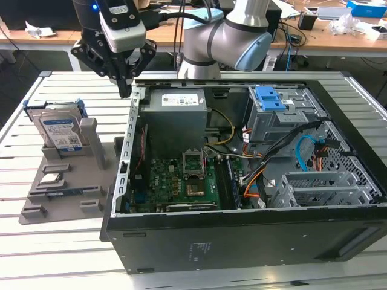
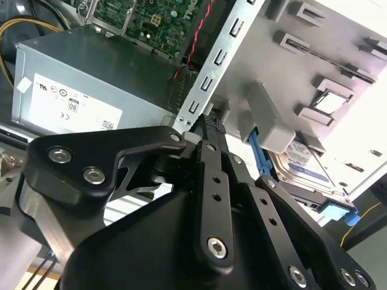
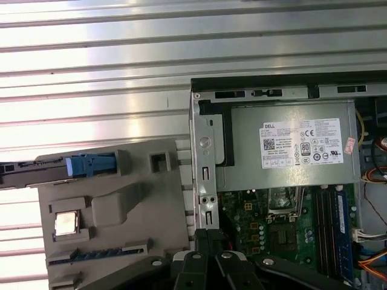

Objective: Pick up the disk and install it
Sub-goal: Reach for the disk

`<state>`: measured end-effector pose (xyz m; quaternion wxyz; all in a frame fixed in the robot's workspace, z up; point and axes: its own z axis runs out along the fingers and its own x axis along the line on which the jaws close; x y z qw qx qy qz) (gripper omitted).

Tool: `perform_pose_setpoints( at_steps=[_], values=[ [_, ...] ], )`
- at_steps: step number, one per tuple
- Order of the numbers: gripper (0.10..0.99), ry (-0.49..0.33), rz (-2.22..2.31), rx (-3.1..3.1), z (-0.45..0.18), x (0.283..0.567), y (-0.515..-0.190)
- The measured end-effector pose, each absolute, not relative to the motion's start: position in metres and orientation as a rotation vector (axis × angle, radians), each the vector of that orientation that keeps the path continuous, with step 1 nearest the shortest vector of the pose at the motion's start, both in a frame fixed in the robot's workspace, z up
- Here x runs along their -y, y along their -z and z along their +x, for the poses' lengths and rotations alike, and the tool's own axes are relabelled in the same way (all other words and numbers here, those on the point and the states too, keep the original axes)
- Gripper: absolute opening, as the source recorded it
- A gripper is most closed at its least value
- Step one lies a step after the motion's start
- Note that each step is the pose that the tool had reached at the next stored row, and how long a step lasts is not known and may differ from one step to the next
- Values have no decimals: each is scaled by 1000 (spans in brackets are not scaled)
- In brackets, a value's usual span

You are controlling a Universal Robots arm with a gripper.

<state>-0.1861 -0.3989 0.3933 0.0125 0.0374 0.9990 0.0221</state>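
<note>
The disk [image 1: 59,130] stands on edge in its blue frame, slotted into a grey holder [image 1: 66,187] on the slatted table [image 1: 60,254]. It sits lower than the gripper [image 1: 125,84] and apart from it, toward the exterior view's left. The gripper hangs with its fingers pressed together and nothing between them. Right under its tips is the metal edge of the open computer case [image 1: 242,241], and the grey power supply [image 1: 177,115] lies just beyond that.
</note>
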Motion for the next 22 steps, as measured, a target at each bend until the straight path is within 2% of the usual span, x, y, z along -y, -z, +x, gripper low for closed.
perform_pose_setpoints(
  at_steps=[22],
  values=[
    [106, -69, 117, -3114, -235, 399, -393]
  ],
)
